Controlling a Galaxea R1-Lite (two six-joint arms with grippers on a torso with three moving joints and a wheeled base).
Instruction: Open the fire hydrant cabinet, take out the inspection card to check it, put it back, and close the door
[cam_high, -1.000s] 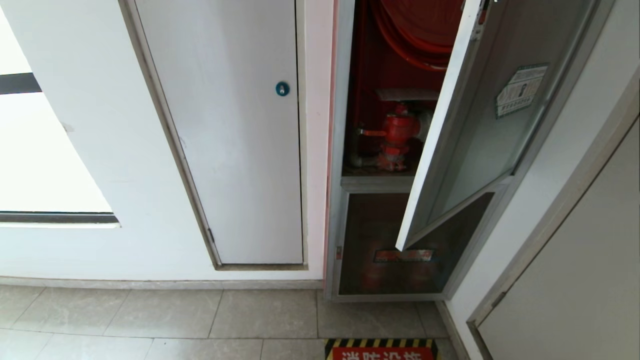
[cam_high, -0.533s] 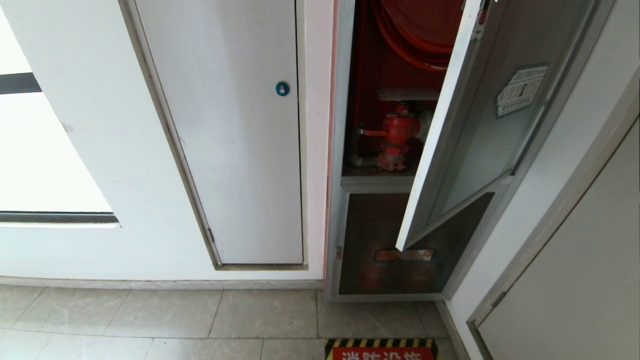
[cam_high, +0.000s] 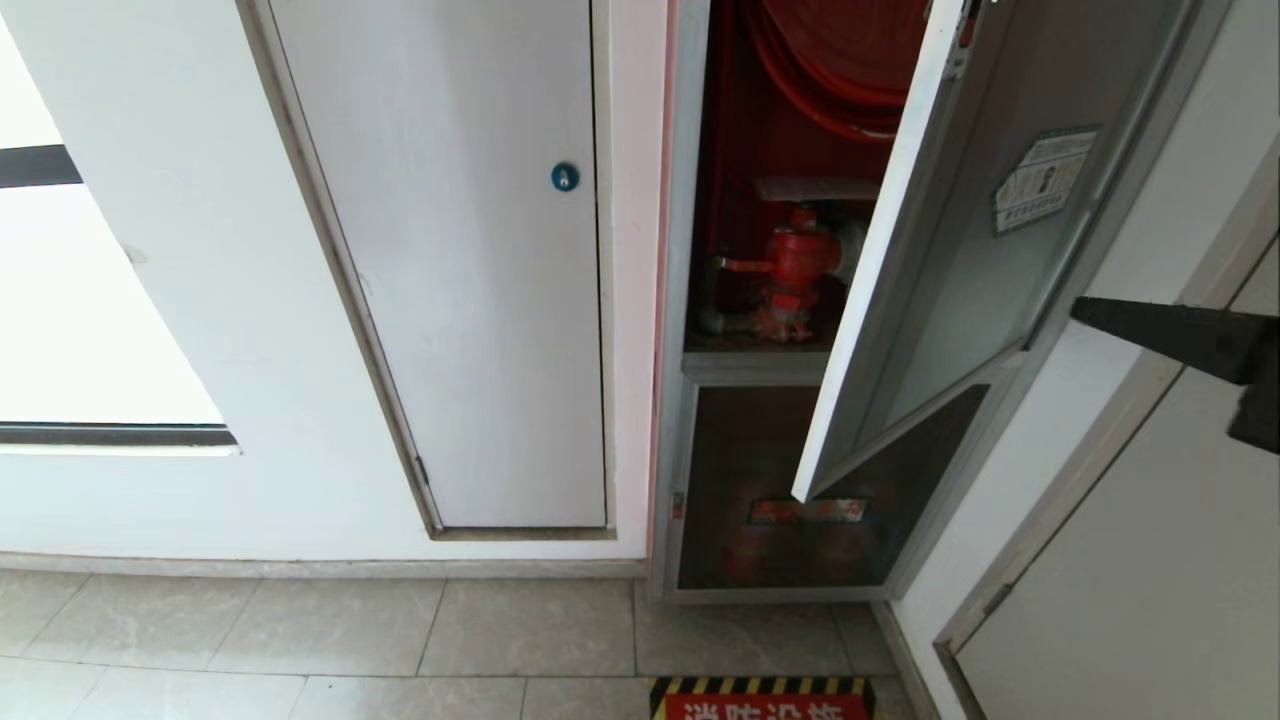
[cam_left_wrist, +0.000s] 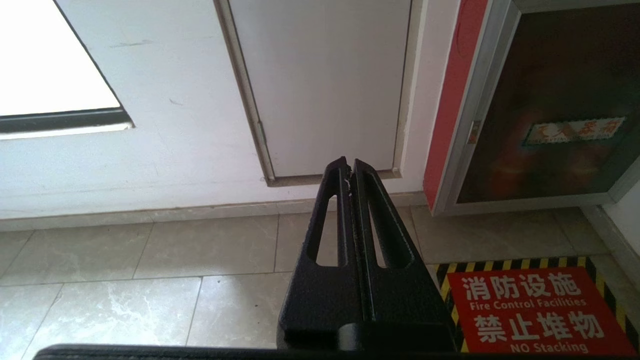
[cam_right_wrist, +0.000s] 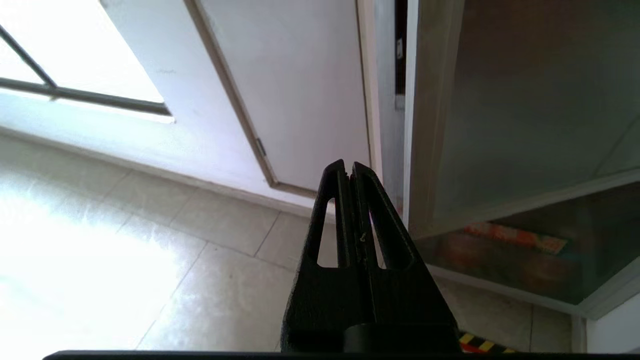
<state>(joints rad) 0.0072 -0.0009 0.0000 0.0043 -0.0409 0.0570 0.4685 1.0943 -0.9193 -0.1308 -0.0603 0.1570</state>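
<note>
Red hose reel (cam_high: 840, 60) cut off by frame and half-open door (cam_high: 960, 250); right gripper (cam_right_wrist: 350, 170) clenched, empty.

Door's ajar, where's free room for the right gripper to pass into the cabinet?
Free: the gap between the fire hydrant cabinet left frame and the door edge. Crowded inside: red hose reel up top, red valve below. Right gripper, shut, sits right of the door.
</note>
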